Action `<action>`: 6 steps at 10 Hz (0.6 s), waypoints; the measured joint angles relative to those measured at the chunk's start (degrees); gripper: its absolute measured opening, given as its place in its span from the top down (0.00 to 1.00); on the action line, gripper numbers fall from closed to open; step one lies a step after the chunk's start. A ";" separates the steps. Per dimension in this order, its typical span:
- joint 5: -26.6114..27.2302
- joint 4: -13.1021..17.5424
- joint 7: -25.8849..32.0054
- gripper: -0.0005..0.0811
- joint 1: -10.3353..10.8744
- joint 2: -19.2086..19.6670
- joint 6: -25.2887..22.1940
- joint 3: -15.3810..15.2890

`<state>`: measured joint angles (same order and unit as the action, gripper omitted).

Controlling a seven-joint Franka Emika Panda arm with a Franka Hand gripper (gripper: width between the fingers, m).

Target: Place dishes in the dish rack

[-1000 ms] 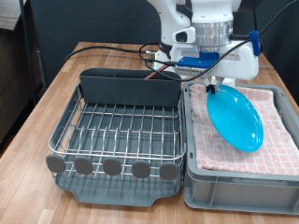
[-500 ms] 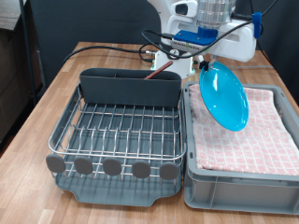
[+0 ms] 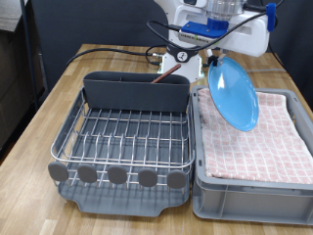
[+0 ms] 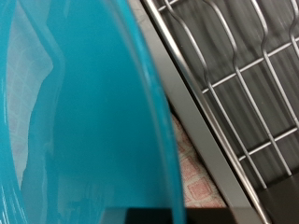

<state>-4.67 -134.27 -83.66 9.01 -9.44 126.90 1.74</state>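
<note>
My gripper [image 3: 211, 61] is shut on the top rim of the round bright-blue plate [image 3: 234, 93] and holds it upright in the air, above the grey bin lined with pink checked cloth [image 3: 256, 142]. The plate fills most of the wrist view [image 4: 75, 112]. The dish rack [image 3: 125, 137], a chrome wire grid on a dark grey tray with a long grey caddy [image 3: 135, 90], sits at the exterior view's left of the bin; its wires [image 4: 245, 65] show in the wrist view. The wire grid looks empty. The white cup is out of view; a wooden handle sticks up from the caddy.
The rack and bin stand side by side on a wooden table [image 3: 59, 98]. Black cables [image 3: 161, 51] run behind the caddy. The robot's base [image 3: 210, 20] stands at the exterior view's top.
The gripper has lifted the blue plate out of the cloth-lined bin, turned it a little, and moved it slightly towards the rack.
</note>
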 joint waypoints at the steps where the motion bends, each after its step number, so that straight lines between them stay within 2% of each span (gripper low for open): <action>1: -0.15 0.13 -0.26 0.96 0.00 -0.18 -0.40 0.00; 3: -2.07 0.25 -0.61 0.96 0.00 -0.13 -1.09 0.00; 6: -11.80 3.96 -0.68 0.96 -0.52 -1.02 -10.94 0.12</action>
<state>-16.47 -130.30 -84.34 8.49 -10.46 115.96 1.86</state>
